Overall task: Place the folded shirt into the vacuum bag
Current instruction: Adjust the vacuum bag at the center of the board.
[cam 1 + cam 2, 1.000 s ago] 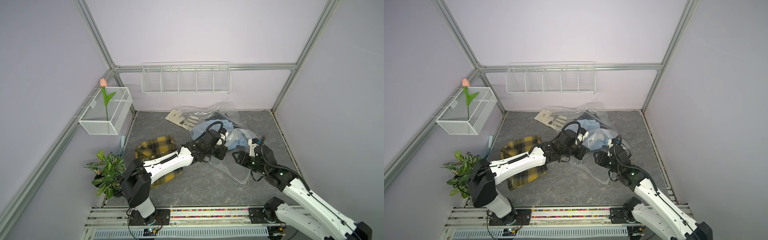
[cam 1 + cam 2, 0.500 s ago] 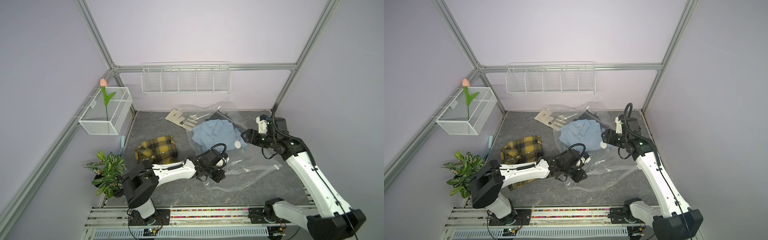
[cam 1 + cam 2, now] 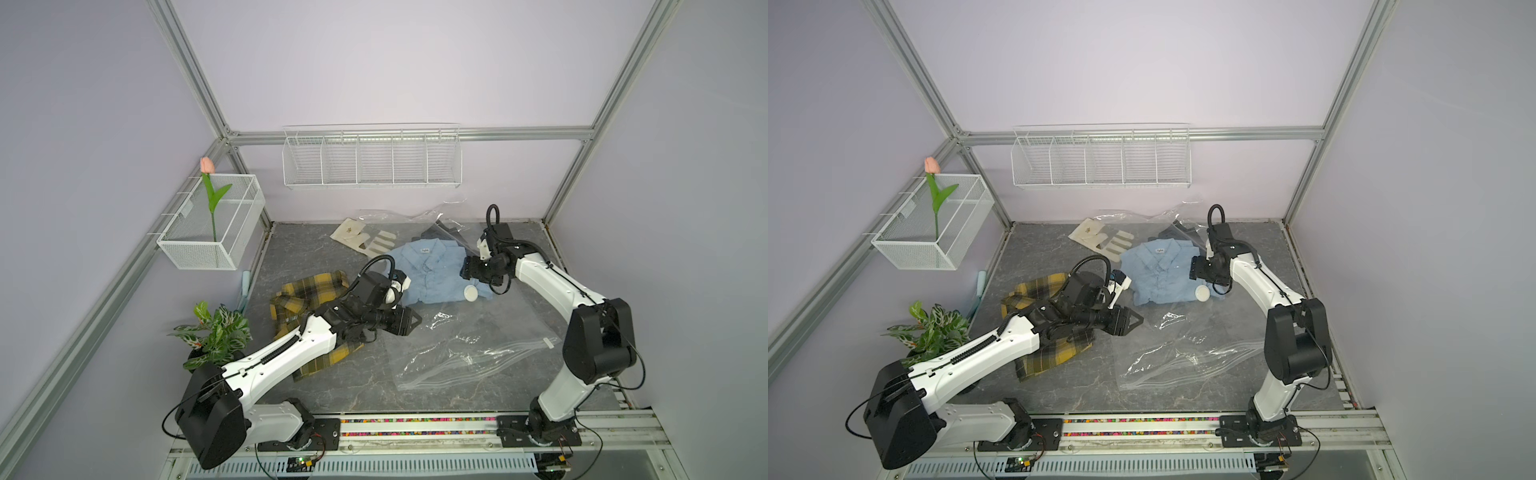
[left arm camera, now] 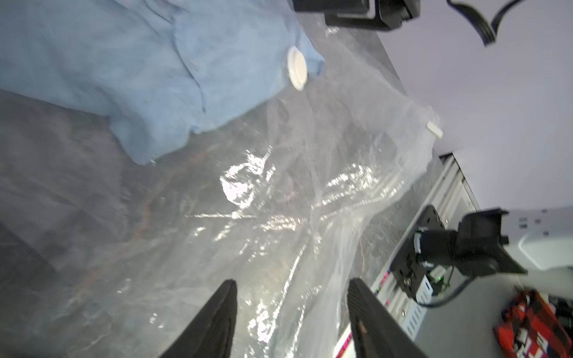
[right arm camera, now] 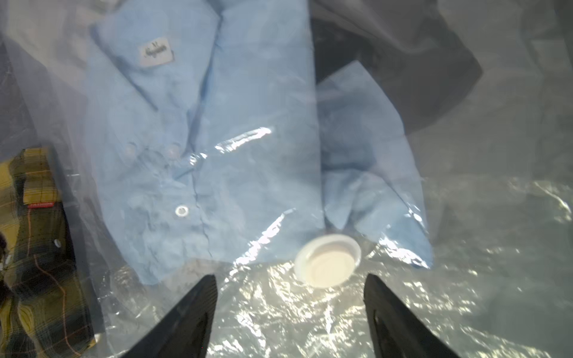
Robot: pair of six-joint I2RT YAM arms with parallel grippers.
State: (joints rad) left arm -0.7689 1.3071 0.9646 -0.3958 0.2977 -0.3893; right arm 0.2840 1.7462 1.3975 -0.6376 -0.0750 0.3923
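The folded blue shirt [image 3: 432, 270] [image 3: 1163, 272] [image 5: 217, 139] lies at mid-table under glinting clear film. That film belongs to the vacuum bag [image 3: 457, 353] [image 3: 1183, 353] [image 4: 279, 201]. The bag's round white valve [image 3: 471, 294] [image 5: 328, 260] sits at the shirt's near corner. Its zip strip and white slider clip [image 3: 549, 343] [image 4: 434, 129] lie flat toward the front right. My left gripper [image 3: 417, 321] [image 4: 292, 282] hovers open by the bag's left edge, holding nothing. My right gripper [image 3: 464, 272] [image 5: 290, 276] stands open just above the shirt's right side, near the valve.
A yellow plaid shirt [image 3: 307, 291] lies partly under my left arm. A cream glove [image 3: 363, 240] and a dark garment [image 3: 442, 230] lie at the back. A potted plant [image 3: 212, 332] stands front left. Wire baskets [image 3: 370, 160] hang on the walls.
Both arms have drawn apart from the bag's middle. The left gripper has opened, letting go of the plastic, and the right has opened wider. The bag's mouth now lies flat toward the front.
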